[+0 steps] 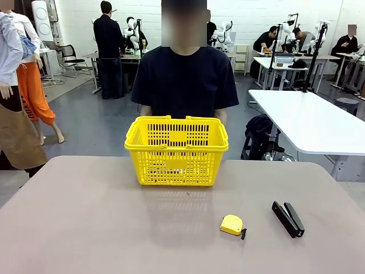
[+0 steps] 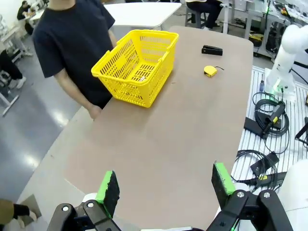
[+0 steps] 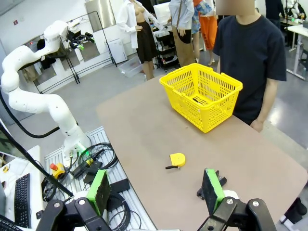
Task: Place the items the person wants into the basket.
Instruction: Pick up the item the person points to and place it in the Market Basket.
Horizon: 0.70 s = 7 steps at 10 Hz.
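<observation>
The yellow basket [image 1: 176,149] stands at the far middle of the table, right in front of the person [image 1: 188,80] in the black T-shirt. In the right wrist view, I cannot tell which items, if any, lie on the floor of the basket [image 3: 185,108]. My left gripper [image 2: 165,185] hangs open high above the near table, far from the basket [image 2: 130,89]. My right gripper [image 3: 155,191] is open too, holding nothing, above the table's near right edge.
A yellow tape measure [image 1: 231,224] and a black stapler [image 1: 287,218] lie on the near right of the table. The person's hands [image 2: 94,111] rest at the far edge beside the basket. Cables and the arm bases [image 2: 284,57] sit off the table's near side.
</observation>
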Tool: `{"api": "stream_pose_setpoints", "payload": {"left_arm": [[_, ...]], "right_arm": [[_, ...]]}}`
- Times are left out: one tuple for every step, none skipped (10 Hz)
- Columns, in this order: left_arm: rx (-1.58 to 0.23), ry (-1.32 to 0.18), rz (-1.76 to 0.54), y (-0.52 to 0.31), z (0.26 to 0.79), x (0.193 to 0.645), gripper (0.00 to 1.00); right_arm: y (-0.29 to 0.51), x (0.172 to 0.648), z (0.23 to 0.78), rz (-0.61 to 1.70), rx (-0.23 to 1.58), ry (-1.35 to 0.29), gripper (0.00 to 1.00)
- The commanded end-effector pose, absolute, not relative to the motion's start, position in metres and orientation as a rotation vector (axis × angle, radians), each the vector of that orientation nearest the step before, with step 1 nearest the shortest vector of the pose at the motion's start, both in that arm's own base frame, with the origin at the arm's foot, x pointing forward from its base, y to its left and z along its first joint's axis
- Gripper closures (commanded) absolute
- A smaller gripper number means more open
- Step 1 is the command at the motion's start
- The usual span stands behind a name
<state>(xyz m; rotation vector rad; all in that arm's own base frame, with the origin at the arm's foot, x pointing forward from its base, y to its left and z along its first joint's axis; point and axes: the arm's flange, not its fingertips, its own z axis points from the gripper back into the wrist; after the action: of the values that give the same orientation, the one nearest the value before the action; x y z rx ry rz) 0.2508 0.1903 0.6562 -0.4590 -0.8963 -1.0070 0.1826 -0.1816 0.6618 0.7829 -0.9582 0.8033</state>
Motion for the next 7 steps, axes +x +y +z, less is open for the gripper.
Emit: {"api": "stream_pose_setpoints", "payload": {"left_arm": [[-0.471,-0.885,-0.921,0.181,0.649,0.248,0.0],[-0.477,-0.87,-0.91,0.183,0.655,0.257,0.0],[-0.493,-0.859,-0.904,0.183,0.65,0.261,0.0],[-0.477,-0.873,-0.946,0.188,0.653,0.254,0.0],[-0.477,-0.873,-0.946,0.188,0.653,0.254,0.0],[-0.477,-0.873,-0.946,0.188,0.653,0.254,0.0],[-0.477,-0.873,-0.946,0.188,0.653,0.254,0.0]], "right_arm": [[-0.181,0.184,0.663,0.818,0.801,-0.982,0.0],[-0.181,0.184,0.663,0.818,0.801,-0.982,0.0],[-0.181,0.184,0.663,0.818,0.801,-0.982,0.0],[-0.181,0.184,0.663,0.818,0.801,-0.982,0.0],[-0.181,0.184,0.663,0.818,0.801,-0.982,0.0],[-0.181,0.184,0.663,0.818,0.801,-0.982,0.0],[-0.181,0.184,0.663,0.818,0.801,-0.982,0.0]]}}
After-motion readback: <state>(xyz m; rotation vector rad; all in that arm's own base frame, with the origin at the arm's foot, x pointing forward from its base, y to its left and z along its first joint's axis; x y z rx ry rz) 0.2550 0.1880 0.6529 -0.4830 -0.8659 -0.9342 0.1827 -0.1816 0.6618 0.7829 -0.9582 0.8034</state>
